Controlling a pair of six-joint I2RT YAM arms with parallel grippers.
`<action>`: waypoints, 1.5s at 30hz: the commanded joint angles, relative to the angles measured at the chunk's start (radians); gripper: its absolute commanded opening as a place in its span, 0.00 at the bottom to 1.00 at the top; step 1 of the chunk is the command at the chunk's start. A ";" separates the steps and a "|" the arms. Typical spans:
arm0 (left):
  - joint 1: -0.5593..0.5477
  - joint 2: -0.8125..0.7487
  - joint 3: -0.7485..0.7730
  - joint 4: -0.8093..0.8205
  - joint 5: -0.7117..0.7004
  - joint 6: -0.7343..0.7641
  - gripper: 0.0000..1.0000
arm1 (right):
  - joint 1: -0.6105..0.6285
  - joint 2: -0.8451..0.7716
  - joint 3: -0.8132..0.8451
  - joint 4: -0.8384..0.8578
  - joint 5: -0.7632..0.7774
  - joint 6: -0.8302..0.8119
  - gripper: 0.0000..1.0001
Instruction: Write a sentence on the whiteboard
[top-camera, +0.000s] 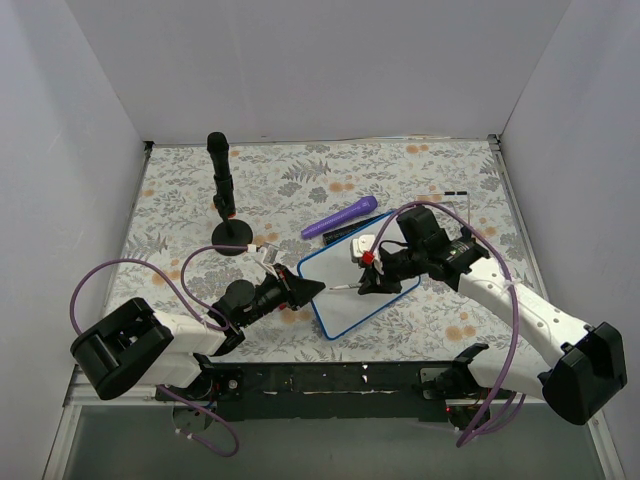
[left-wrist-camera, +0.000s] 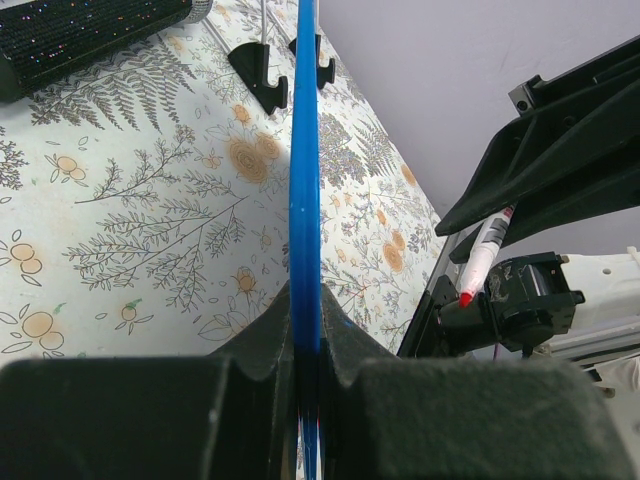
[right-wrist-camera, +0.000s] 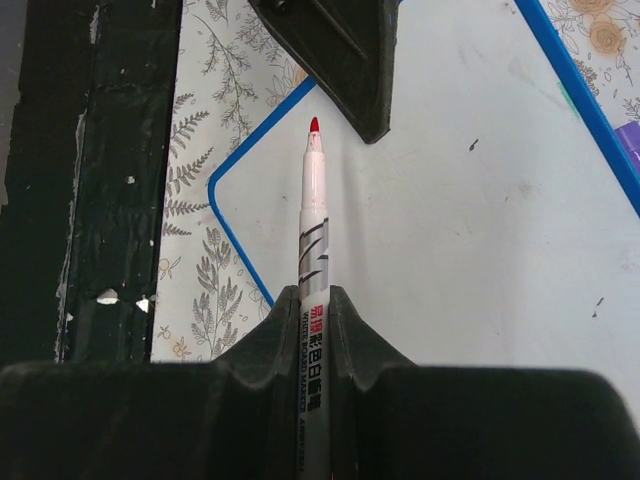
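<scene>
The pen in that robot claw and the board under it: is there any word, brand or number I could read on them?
"WHITE BOARD MARKER": small black print along the barrel of the red marker.
Red characters beside it: too blurred to read.
The whiteboard: no writing, only a few specks.
Nothing else is readable in any view.

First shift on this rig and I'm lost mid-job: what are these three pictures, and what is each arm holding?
Two robot arms sit side by side at the near edge. The top view looks down on both; the others come from wrist cameras. The left gripper is shut on the blue edge of the whiteboard. The right gripper is shut on a red-tipped marker over the board, which shows no writing. A purple marker and a black stand sit on the floral mat.
</scene>
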 joint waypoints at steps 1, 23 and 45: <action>-0.004 -0.036 0.014 0.042 -0.016 0.008 0.00 | 0.016 0.009 0.036 0.056 0.029 0.044 0.01; -0.004 -0.033 0.024 0.028 0.004 0.038 0.00 | 0.030 0.070 0.054 0.220 0.221 0.252 0.01; -0.004 -0.032 0.021 0.047 0.037 0.064 0.00 | 0.030 0.083 0.025 0.233 0.253 0.259 0.01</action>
